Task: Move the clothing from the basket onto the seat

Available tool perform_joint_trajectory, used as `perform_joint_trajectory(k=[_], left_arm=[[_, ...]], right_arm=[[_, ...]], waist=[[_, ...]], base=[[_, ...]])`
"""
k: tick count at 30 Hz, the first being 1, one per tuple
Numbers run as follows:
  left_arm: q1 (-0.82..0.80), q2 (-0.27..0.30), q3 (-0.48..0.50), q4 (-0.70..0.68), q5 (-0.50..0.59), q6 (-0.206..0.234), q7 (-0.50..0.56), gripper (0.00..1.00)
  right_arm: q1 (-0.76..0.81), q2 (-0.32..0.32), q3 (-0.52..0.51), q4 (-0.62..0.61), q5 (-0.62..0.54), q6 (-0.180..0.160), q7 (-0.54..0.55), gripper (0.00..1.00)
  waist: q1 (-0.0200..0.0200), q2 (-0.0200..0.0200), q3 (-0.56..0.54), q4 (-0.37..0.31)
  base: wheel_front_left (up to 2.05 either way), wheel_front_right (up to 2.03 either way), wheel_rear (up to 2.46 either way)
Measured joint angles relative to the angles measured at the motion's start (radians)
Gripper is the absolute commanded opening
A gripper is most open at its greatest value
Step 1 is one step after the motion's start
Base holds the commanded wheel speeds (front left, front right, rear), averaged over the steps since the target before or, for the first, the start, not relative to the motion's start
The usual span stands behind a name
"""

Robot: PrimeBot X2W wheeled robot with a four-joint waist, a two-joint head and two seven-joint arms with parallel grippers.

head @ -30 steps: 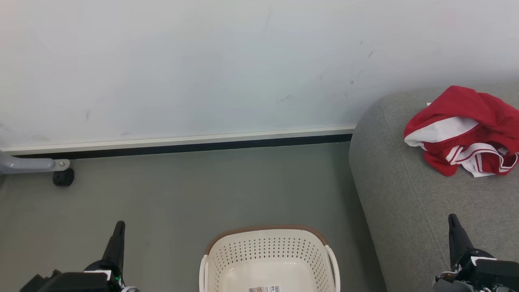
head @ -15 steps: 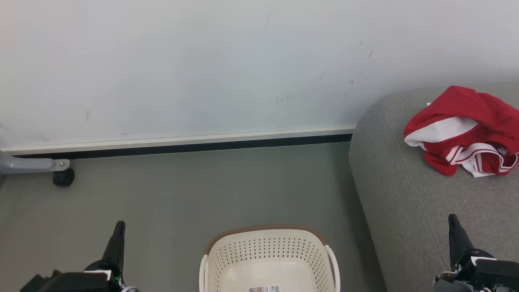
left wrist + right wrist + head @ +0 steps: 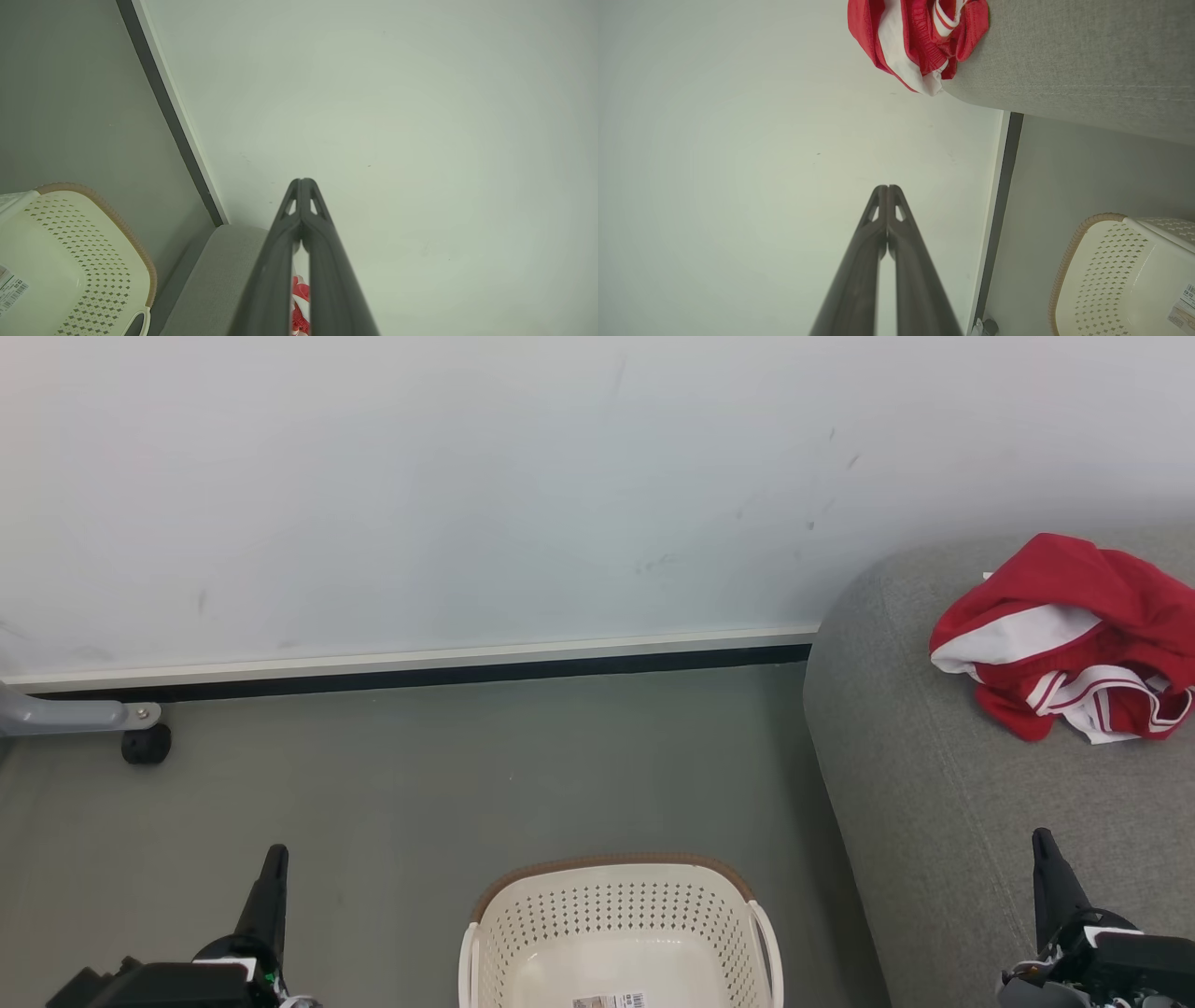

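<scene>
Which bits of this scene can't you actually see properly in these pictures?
- Head view: the near end of the basket is cut off by the bottom edge.
- Head view: the clothing runs past the right edge; how many garments is unclear.
- Left wrist view: the shut left gripper hides most of the clothing.
- Head view: the sticker print is too small to read.

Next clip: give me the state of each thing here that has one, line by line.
clothing: crumpled in a heap on the seat.
basket: upright on the floor, nothing in the part that shows.
left gripper: fingers shut, holding nothing.
right gripper: fingers shut, holding nothing.
</scene>
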Motion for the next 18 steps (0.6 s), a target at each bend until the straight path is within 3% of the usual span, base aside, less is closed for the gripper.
perform_joint_trajectory(k=[18], left_arm=[[0.000, 0.000, 0.000, 0.000, 0.000, 0.000, 0.000, 0.00]], right_arm=[[0.000, 0.000, 0.000, 0.000, 0.000, 0.000, 0.000, 0.00]], waist=[[0.0000, 0.0000, 0.000, 0.000]], base=[[0.00, 0.00, 0.00]])
